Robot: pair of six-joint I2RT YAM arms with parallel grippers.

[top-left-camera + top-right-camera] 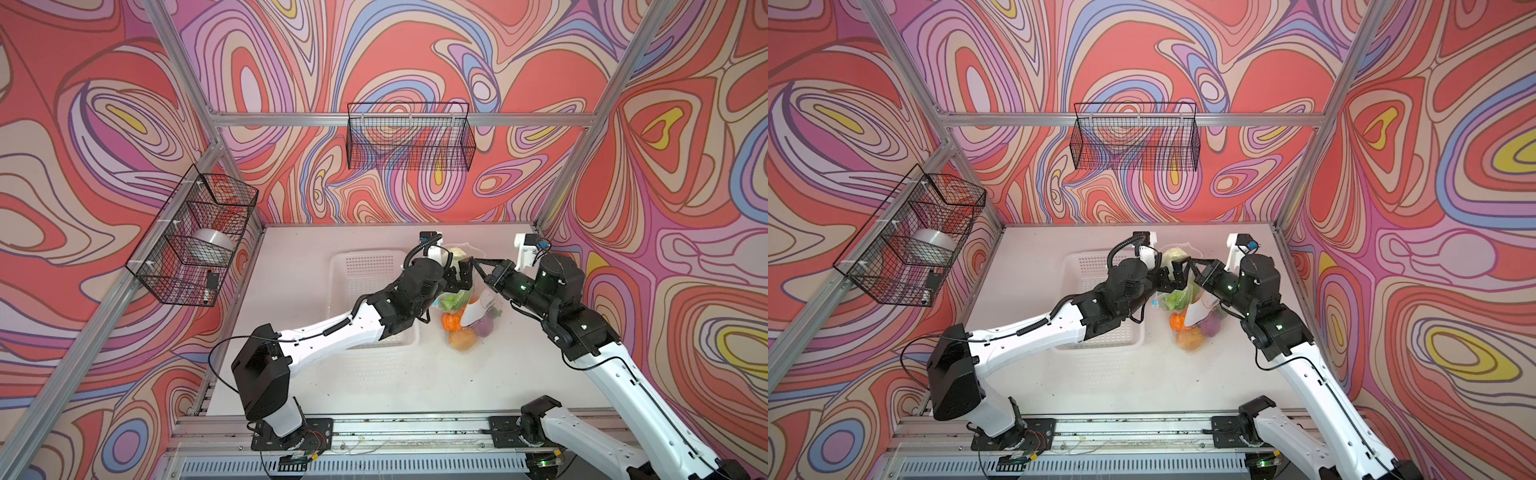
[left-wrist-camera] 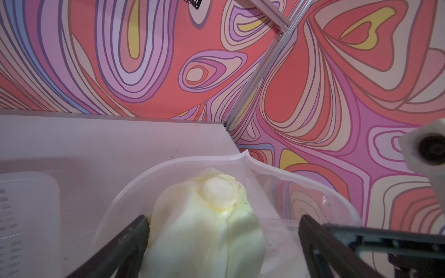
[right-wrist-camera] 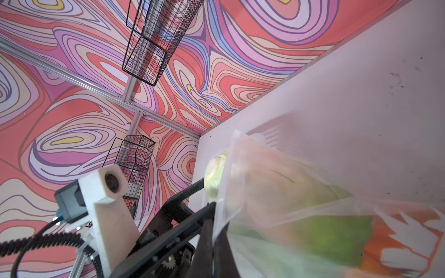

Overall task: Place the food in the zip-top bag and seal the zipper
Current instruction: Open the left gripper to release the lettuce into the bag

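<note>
White table [image 1: 374, 395]: bag [image 1: 469, 332] holds veg [image 1: 452, 321], lettuce [image 1: 456, 255] at mouth. L fingers [image 2: 125, 245] wide, astride lettuce; R fingers [image 3: 206, 240] pinch bag.

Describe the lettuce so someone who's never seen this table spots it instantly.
On the white table, find the clear bag beside the white basket. At its far, open mouth sits the lettuce: pale yellow-green, while its neighbours are orange, green and purple.

Food [image 1: 451, 321] in bag [image 1: 473, 311], right of basket [image 1: 365, 270]

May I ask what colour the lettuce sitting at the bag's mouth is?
The lettuce is pale yellow-green, clearest in the left wrist view.
</note>
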